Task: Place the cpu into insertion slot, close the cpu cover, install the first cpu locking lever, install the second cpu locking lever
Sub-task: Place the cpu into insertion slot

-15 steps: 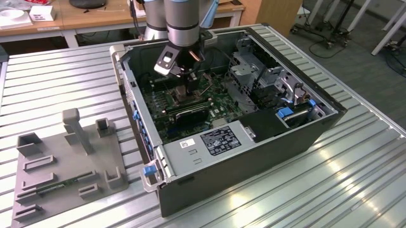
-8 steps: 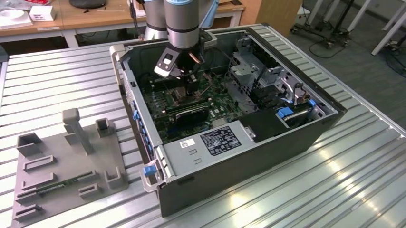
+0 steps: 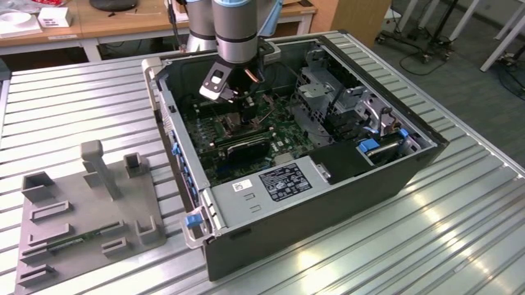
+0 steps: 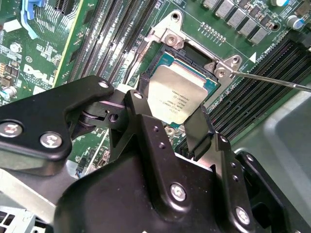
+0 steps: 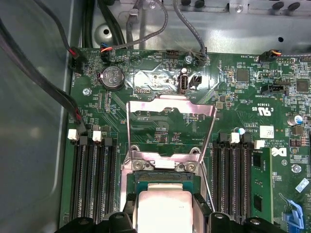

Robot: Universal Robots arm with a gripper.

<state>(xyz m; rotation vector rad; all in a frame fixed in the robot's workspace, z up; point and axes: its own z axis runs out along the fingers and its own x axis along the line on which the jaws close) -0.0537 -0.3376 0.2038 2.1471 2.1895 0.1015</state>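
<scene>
My black pincer (image 4: pixel 169 109) pinches the flat square cpu (image 4: pixel 177 94) (pale silvery metal top) at the socket (image 4: pixel 192 57) of the green motherboard (image 5: pixel 233 97). The thin metal cpu cover (image 5: pixel 170 104), an open-centred frame, stands hinged open.

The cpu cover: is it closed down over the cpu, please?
No, the cpu cover stands swung open and the cpu is uncovered.

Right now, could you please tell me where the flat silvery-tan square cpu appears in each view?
Exterior view: hidden under the black hand, inside the open case.
First wrist view: silvery-tan square cpu gripped by the hand, near the raised metal cpu cover.
Second wrist view: cpu gripped likewise, over the socket.
Shared landmark: the hand.
</scene>
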